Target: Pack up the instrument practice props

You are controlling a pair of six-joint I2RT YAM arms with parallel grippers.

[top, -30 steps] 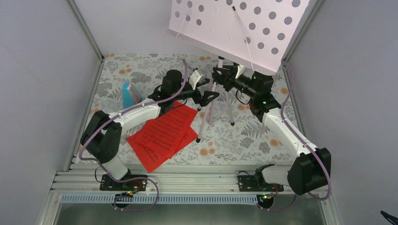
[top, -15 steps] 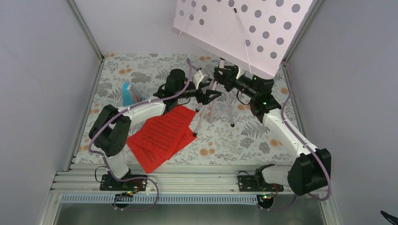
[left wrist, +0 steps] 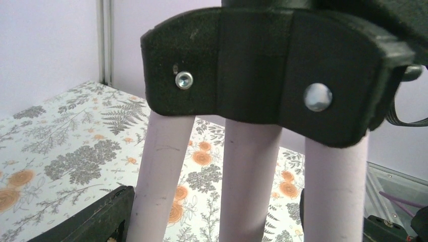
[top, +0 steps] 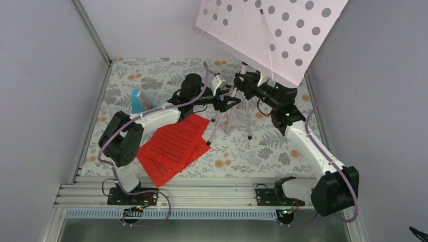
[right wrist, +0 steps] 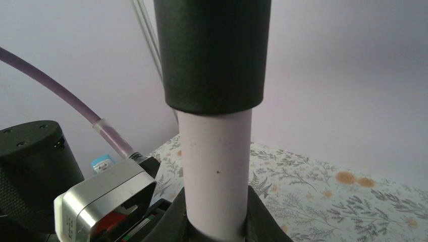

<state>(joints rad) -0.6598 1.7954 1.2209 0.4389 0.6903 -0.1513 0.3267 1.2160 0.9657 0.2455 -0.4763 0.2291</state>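
Note:
The pale lilac music stand (top: 272, 35) leans with its perforated desk high at the back. My right gripper (top: 242, 81) is shut on its pole (right wrist: 216, 166), just under a black collar (right wrist: 212, 55). My left gripper (top: 229, 102) is open, with its jaws on either side of the three tripod legs (left wrist: 250, 186) below the black hub (left wrist: 262, 65). One finger (left wrist: 96, 219) sits right beside the left leg. Red sheet-music pages (top: 174, 143) lie flat near the left arm. The light-blue metronome (top: 137, 101) stands at the far left.
A floral mat (top: 282, 146) covers the floor. Grey walls close in on three sides, with metal posts in the back corners. An aluminium rail (top: 212, 194) carries both arm bases at the near edge. The tripod feet (top: 209, 143) rest near the pages.
My left gripper has reached in around the tripod legs and narrowed its jaws. The stand's desk has shifted to the right, and the right arm moved with it.

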